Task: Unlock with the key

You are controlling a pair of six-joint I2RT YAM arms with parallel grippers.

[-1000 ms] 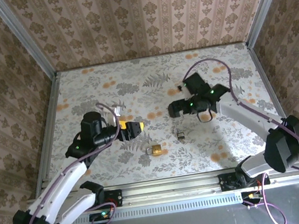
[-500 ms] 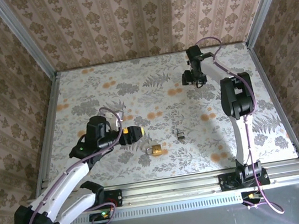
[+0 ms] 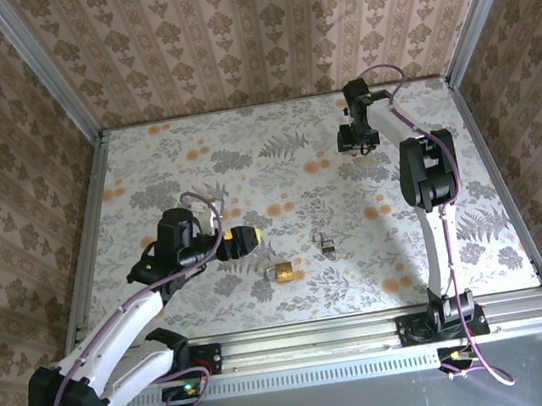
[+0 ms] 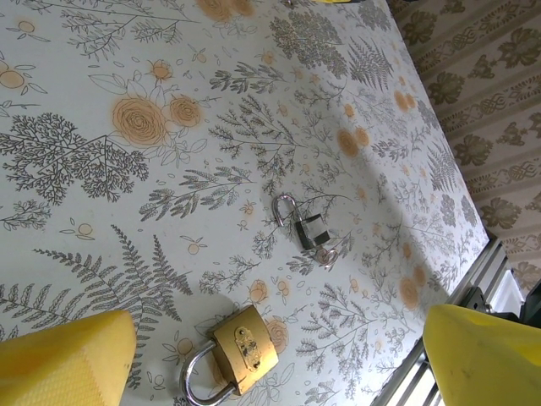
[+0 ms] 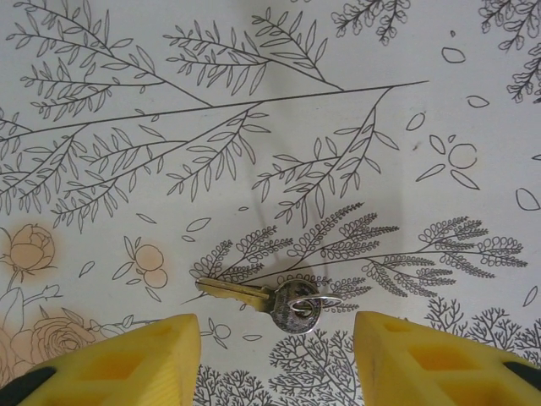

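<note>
The key (image 5: 287, 303), with a brass blade, a round silver head and a small ring, lies flat on the floral table between the yellow fingers of my right gripper (image 5: 275, 328). Those jaws stand apart on either side of it and touch nothing. In the top view the right gripper (image 3: 355, 139) reaches far back on the right. A brass padlock (image 3: 281, 272) with a silver shackle lies near the front middle of the table. My left gripper (image 3: 244, 239) hovers just left of it, open and empty. In the left wrist view the padlock (image 4: 245, 348) lies between its yellow fingers (image 4: 68, 359).
A small silver and dark metal piece (image 3: 328, 246) with a hooked loop and a ring lies right of the padlock; the left wrist view has this piece (image 4: 306, 230) too. Patterned walls enclose the table on three sides. A metal rail (image 3: 310, 339) runs along the front edge.
The right arm swung from the table's middle out to the far back right, and its jaws narrowed around the key. The left gripper sank slightly, still open.
</note>
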